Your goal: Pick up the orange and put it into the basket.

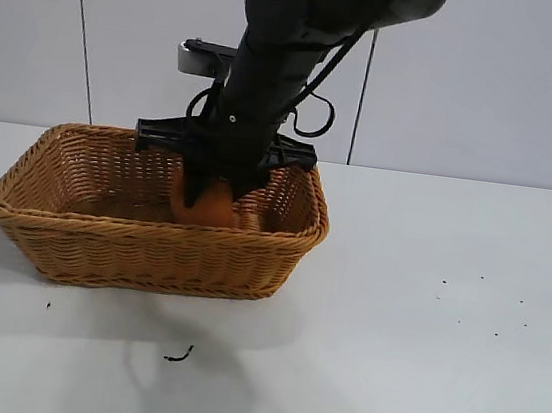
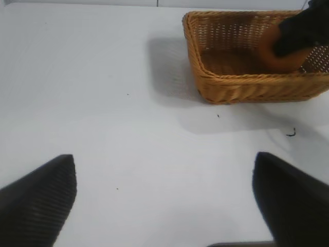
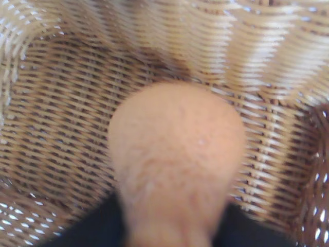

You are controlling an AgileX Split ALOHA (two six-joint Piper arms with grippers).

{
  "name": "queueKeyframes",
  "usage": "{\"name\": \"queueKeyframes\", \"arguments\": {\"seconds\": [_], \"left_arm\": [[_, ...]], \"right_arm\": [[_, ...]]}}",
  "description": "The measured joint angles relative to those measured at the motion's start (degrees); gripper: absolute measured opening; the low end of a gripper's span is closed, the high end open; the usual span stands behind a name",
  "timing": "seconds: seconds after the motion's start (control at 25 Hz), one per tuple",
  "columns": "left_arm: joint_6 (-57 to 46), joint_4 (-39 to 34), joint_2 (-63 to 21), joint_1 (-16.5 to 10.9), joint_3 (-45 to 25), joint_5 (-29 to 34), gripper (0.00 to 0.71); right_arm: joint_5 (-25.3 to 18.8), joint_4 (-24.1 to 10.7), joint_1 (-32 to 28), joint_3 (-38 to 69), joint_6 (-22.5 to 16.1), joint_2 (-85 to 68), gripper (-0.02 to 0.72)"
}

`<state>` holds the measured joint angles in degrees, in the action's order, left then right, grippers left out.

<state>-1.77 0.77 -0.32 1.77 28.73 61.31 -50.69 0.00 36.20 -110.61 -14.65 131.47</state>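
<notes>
The orange (image 1: 207,206) is held inside the light brown wicker basket (image 1: 71,232), near its right end. My right gripper (image 1: 215,194) reaches down into the basket and is shut on the orange. In the right wrist view the orange (image 3: 177,159) fills the middle, with the basket's woven wall and floor (image 3: 56,118) behind it. My left gripper (image 2: 164,195) is open and empty over bare table, away from the basket; its dark fingers (image 2: 38,198) frame the left wrist view, which shows the basket (image 2: 247,85) and the orange (image 2: 275,59) farther off.
The white table (image 1: 441,338) surrounds the basket. A small dark scrap (image 1: 177,357) lies in front of the basket, and a few dark specks (image 1: 476,302) lie to its right. A grey panelled wall stands behind.
</notes>
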Motion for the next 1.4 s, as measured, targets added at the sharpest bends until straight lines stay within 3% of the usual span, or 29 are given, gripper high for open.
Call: {"name": "queueKeyframes", "arguments": {"seconds": [0.24, 0.36, 0.6, 1.0, 1.4], "left_arm": [[0.0, 0.0, 0.0, 0.0, 0.0, 0.0, 0.666], [0.0, 0.0, 0.0, 0.0, 0.0, 0.0, 0.666], [0.0, 0.0, 0.0, 0.0, 0.0, 0.0, 0.666], [0.0, 0.0, 0.0, 0.0, 0.0, 0.0, 0.666], [0.0, 0.0, 0.0, 0.0, 0.0, 0.0, 0.666]], "right_arm": [[-13.65, -0.65, -1.08, -13.15, 1.37, 0.0, 0.58], [-17.64, -2.71, -2.97, -16.16, 1.62, 0.0, 0.58], [-18.97, -3.49, -10.23, -16.44, 2.79, 0.0, 0.58], [-19.01, -5.73, -27.37, -16.44, 3.04, 0.0, 0.578], [-19.06, -5.03, -34.0, -16.44, 3.48, -0.05, 0.568]]}}
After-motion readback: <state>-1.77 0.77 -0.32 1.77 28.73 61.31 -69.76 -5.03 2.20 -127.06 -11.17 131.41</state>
